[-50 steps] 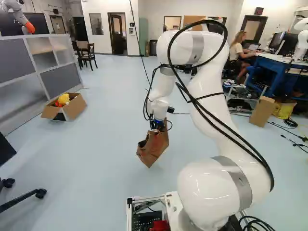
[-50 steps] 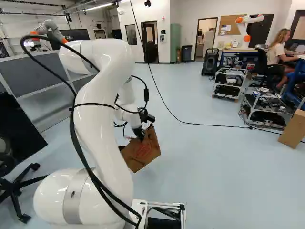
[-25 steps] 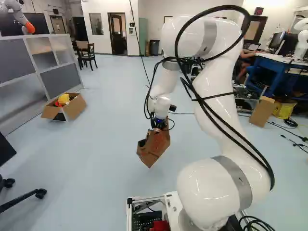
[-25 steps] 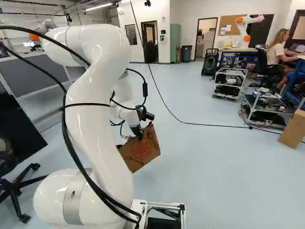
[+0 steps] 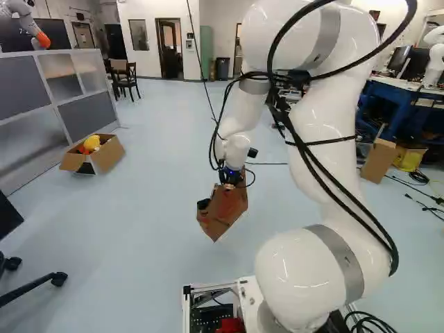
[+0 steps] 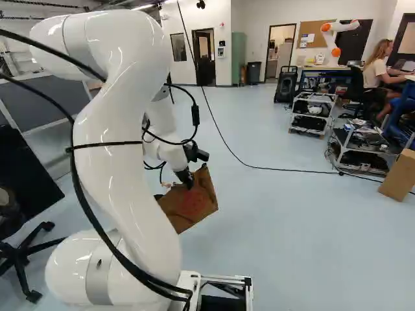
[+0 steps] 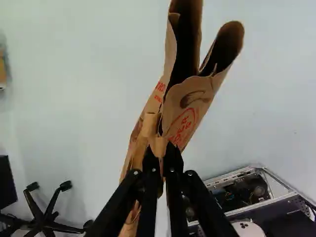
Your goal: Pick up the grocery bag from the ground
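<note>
Where the paper bag (image 6: pixel 194 204) is held: pinched between both fingers of the gripper (image 6: pixel 189 183)
Open box (image 5: pixel 111 154): placed near the partition (image 5: pixel 84 113)

Here I am seeing that the bag (image 5: pixel 225 211) is hanging in the gripper (image 5: pixel 230 184), before the arm (image 5: pixel 305 274), while on the floor (image 5: pixel 152 229) to the left one box (image 5: pixel 107 158), with some objects (image 5: pixel 91 143) inside, is standing beside the partition (image 5: pixel 87 107), and to the right another box (image 5: pixel 379 161) is standing before the desk (image 5: pixel 394 96).
</note>
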Tool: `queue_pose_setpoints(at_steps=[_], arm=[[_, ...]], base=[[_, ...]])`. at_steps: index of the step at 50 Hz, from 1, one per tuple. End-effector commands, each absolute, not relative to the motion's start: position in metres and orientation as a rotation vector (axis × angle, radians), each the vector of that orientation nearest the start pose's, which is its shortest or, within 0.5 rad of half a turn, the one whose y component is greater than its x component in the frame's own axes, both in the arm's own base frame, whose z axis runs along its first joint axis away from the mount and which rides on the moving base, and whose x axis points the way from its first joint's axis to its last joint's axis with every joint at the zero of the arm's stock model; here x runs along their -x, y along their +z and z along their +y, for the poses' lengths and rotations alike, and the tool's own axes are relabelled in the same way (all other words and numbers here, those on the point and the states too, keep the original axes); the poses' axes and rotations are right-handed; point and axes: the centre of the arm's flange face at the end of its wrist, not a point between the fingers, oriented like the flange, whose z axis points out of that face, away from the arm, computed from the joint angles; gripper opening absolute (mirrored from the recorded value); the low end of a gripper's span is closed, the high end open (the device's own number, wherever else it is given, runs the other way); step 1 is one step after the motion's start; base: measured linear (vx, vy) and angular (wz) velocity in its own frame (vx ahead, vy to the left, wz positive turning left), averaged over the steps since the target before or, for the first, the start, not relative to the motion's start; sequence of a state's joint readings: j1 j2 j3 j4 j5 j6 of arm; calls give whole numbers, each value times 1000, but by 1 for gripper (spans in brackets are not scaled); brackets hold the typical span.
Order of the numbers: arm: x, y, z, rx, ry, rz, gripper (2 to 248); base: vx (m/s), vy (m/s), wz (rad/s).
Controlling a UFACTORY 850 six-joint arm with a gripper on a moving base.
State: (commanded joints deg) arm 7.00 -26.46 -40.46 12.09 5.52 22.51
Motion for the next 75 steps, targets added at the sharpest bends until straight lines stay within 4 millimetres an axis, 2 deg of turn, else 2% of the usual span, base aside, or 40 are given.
queue_pose_setpoints(at_steps=[64, 75], arm=[[-366, 334, 48, 2832, -672, 680, 21], [-366, 334, 48, 2831, -680, 676, 21]], base=[[0, 0, 0], [0, 0, 0]])
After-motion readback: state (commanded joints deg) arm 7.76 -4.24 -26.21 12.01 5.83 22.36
